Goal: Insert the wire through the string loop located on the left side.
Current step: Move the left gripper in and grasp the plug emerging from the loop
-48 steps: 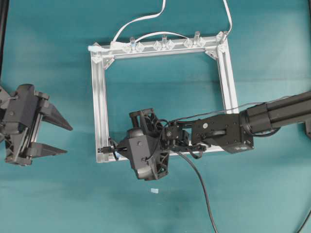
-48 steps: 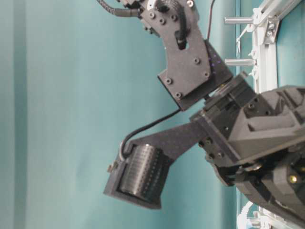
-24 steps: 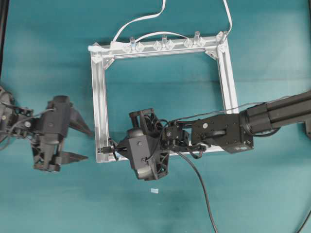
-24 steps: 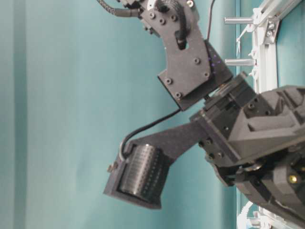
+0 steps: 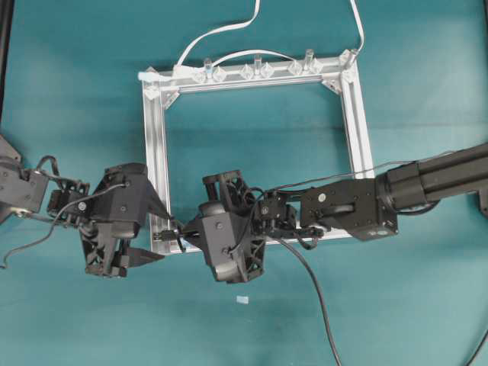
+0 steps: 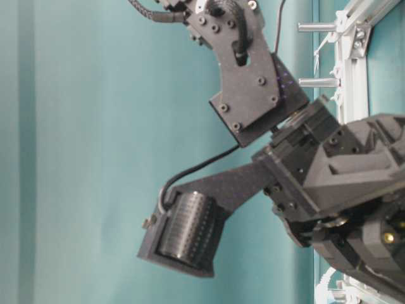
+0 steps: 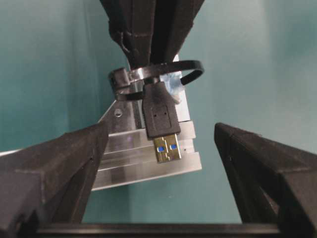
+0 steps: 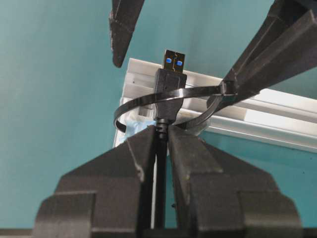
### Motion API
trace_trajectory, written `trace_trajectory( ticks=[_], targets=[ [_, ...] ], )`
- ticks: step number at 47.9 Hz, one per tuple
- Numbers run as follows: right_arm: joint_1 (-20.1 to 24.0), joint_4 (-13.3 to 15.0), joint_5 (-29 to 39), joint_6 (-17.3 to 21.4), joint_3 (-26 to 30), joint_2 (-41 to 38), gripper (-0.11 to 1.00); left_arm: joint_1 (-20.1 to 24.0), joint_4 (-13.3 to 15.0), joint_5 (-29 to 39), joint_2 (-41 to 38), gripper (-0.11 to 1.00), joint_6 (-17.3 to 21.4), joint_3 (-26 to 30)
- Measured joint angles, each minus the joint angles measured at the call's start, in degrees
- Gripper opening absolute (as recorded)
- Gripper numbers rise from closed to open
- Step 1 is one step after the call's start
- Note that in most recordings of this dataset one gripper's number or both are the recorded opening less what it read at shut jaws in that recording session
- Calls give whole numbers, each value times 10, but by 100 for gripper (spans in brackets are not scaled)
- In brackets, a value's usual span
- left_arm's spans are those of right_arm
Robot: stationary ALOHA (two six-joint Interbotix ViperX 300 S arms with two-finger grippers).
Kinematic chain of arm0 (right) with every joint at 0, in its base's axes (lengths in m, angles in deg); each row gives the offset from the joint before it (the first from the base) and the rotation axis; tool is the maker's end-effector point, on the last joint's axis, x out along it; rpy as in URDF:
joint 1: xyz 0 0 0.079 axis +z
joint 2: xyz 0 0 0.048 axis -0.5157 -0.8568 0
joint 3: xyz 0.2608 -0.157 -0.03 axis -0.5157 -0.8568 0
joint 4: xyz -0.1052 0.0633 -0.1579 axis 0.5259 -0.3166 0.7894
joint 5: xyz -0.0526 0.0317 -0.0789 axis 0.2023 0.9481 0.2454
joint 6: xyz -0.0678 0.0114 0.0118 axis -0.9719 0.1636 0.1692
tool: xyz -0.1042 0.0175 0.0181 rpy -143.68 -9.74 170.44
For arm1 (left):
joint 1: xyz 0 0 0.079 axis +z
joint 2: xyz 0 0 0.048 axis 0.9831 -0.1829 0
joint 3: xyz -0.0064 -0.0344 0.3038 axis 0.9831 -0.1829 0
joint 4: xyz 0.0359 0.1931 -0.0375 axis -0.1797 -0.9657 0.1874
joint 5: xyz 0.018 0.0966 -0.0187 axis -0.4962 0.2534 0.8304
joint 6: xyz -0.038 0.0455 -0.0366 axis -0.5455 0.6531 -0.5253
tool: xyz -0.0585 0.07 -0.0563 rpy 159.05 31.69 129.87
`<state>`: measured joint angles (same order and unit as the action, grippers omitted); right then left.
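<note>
The wire [image 8: 169, 94], clamped behind its plug in the right hand [image 8: 161, 144], pokes through the string loop [image 8: 148, 101], while the left hand [image 7: 158, 163] gapes wide around the plug.

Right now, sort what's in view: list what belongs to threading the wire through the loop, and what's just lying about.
Belongs to the job:
- wire, plug already poking through the loop
- string loop at the frame's corner
- right gripper, shut on the wire
- left gripper, open around the plug

Just lying about:
- aluminium frame
- white cable
- clear clips
- small pale scrap
</note>
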<state>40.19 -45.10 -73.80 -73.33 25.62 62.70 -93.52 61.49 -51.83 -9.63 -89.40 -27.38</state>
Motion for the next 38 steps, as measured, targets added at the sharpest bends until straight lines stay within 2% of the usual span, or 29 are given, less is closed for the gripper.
trace_trajectory(
  ticks=[9, 16, 18, 20, 28, 38],
  targets=[
    [0, 0, -1, 0, 0, 0, 10, 0, 0, 0, -13, 89, 0, 3],
    [0, 0, -1, 0, 0, 0, 10, 0, 0, -2, -18, 83, 0, 4],
    [0, 0, 0, 0, 0, 0, 10, 1, 0, -2, -18, 78, 0, 5],
    [0, 0, 0, 0, 0, 0, 10, 0, 0, -2, -18, 68, 0, 6],
    [-1, 0, -1, 0, 0, 0, 10, 1, 0, 0, -18, 22, 0, 13],
    [0, 0, 0, 0, -1, 0, 10, 3, 0, 0, -18, 22, 0, 14]
  ],
)
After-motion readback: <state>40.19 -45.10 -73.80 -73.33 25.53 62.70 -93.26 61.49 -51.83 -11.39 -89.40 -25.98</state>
